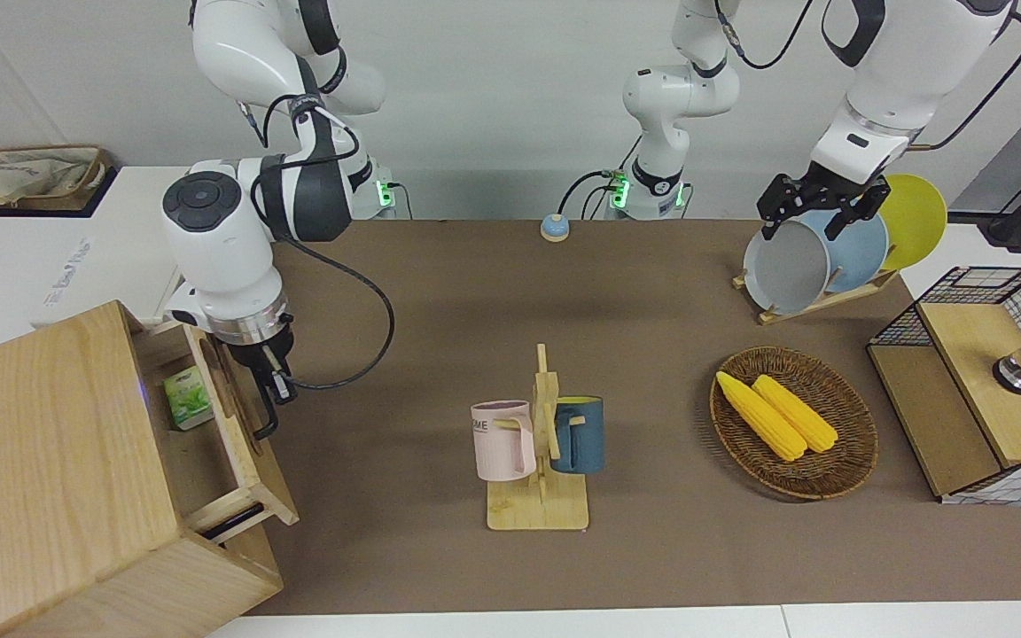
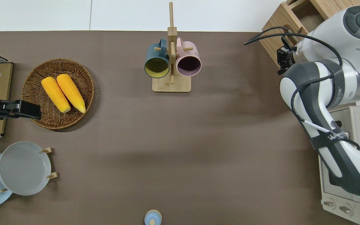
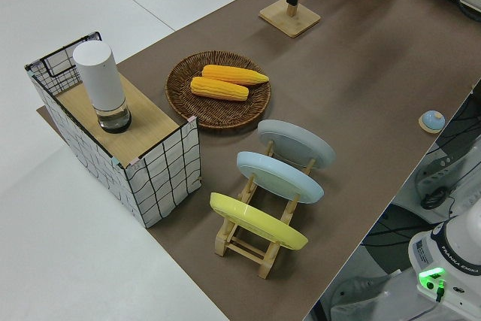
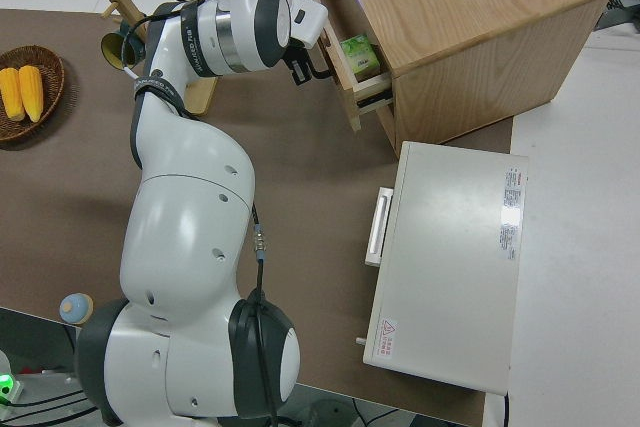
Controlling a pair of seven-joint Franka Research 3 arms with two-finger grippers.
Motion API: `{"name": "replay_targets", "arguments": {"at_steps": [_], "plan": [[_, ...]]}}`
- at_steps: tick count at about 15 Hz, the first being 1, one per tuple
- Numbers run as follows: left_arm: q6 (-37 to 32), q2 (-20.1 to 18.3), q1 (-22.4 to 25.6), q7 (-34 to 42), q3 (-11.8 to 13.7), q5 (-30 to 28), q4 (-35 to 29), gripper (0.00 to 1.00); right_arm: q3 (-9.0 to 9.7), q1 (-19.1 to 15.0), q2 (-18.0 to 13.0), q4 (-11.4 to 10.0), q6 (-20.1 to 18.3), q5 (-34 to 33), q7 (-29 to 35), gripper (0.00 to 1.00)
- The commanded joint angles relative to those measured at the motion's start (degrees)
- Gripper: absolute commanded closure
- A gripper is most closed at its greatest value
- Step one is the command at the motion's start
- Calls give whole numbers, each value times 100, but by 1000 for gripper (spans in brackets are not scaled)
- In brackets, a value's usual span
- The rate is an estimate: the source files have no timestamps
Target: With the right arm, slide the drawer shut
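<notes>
**Drawer open, right gripper at its handle**

Brown matting covers the table. At the right arm's end, the drawer stands pulled out of the wooden cabinet, with the right gripper at its black handle; whether the fingers grip it I cannot tell. Only the front and right side views show a green carton inside. The left arm is parked.
</notes>
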Motion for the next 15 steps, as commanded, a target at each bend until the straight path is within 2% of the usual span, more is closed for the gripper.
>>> {"name": "replay_targets", "arguments": {"at_steps": [1,4,6,8,15], "plan": [[-113,65,22,56,-37,98,140,7,95,-275,134,216,112,-114,-362,1000],[-113,65,22,56,-37,98,149,7,156,-503,186,225,190,-114,-617,1000],[-113,65,22,56,-37,98,149,7,165,-557,309,453,173,-114,-732,1000],[-113,65,22,56,-37,98,149,7,174,-636,336,523,191,-105,-758,1000],[-113,65,22,56,-37,98,140,7,174,-707,345,524,191,-105,-908,1000]]}}
